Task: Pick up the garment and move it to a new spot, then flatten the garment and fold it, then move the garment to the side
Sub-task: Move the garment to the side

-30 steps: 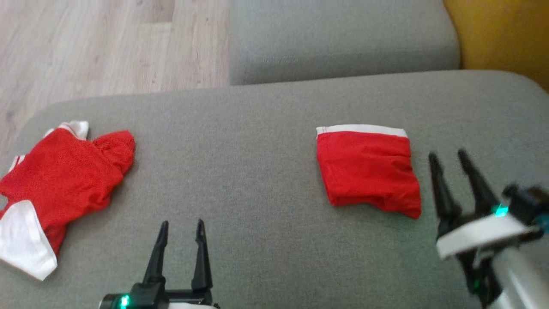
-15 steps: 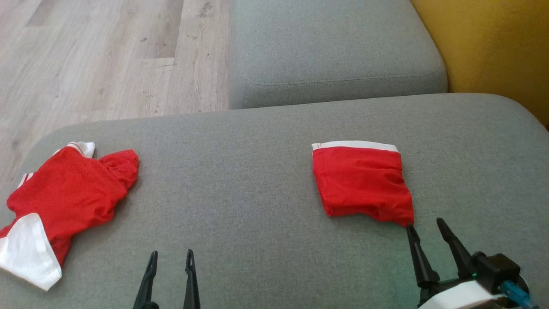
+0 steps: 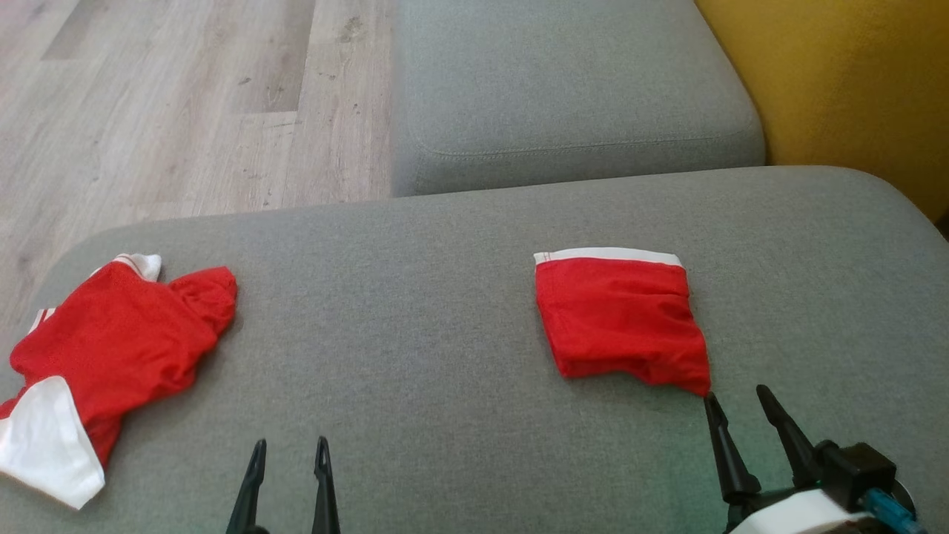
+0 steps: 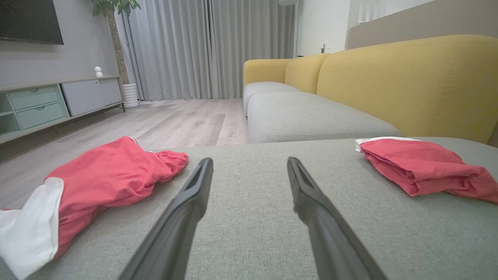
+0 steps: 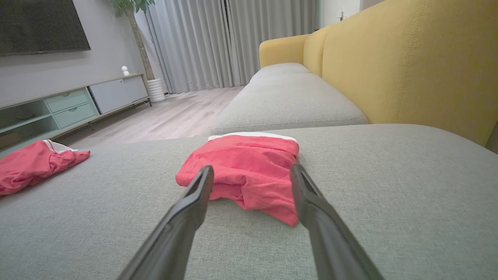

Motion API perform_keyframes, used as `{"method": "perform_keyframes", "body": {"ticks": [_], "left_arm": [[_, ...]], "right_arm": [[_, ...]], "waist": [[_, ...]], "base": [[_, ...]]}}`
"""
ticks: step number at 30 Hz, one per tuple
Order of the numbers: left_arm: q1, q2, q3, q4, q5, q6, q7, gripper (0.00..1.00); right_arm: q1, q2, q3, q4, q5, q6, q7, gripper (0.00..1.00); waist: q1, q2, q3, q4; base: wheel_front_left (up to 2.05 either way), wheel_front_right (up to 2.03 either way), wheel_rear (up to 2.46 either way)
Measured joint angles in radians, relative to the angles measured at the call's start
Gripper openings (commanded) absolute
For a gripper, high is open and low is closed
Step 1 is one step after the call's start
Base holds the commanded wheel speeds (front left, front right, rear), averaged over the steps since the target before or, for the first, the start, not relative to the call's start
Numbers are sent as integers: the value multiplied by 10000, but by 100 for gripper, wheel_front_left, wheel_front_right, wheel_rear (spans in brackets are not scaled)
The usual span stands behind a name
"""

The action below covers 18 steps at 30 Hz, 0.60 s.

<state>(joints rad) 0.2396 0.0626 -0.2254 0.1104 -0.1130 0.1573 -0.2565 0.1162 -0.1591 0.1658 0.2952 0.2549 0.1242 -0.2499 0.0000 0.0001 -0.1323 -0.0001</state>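
Two red garments lie on the grey sofa seat (image 3: 445, 297). A folded red garment (image 3: 619, 319) with a white band on its far edge lies right of centre. A crumpled red garment (image 3: 111, 356) with white trim lies at the seat's left end. My right gripper (image 3: 738, 397) is open and empty, its tips just short of the folded garment's near right corner. In the right wrist view the folded garment (image 5: 241, 163) lies just beyond my right gripper (image 5: 252, 168). My left gripper (image 3: 289, 445) is open and empty over bare cushion, between the crumpled garment (image 4: 105, 175) and the folded garment (image 4: 420, 171).
A second grey cushion (image 3: 571, 89) sits behind the seat, and the yellow backrest (image 3: 838, 89) rises on the right. Wooden floor (image 3: 170, 96) lies beyond the seat's left and far edges. A low cabinet (image 4: 46, 101) stands across the room.
My right gripper has drawn back from beside the folded garment to just short of its near corner. The left gripper has sunk lower in the picture. The camera has shifted; both garments lie still.
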Motion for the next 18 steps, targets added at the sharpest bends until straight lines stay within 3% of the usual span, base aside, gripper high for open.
{"method": "perform_keyframes", "body": {"ticks": [18], "left_arm": [[234, -29, 105, -40, 109, -82, 0, 100]], "right_arm": [[-2, 63, -56, 136, -188, 0, 0, 100]], "waist": [[0, 0, 153, 28]], "base": [[0, 0, 0]]}}
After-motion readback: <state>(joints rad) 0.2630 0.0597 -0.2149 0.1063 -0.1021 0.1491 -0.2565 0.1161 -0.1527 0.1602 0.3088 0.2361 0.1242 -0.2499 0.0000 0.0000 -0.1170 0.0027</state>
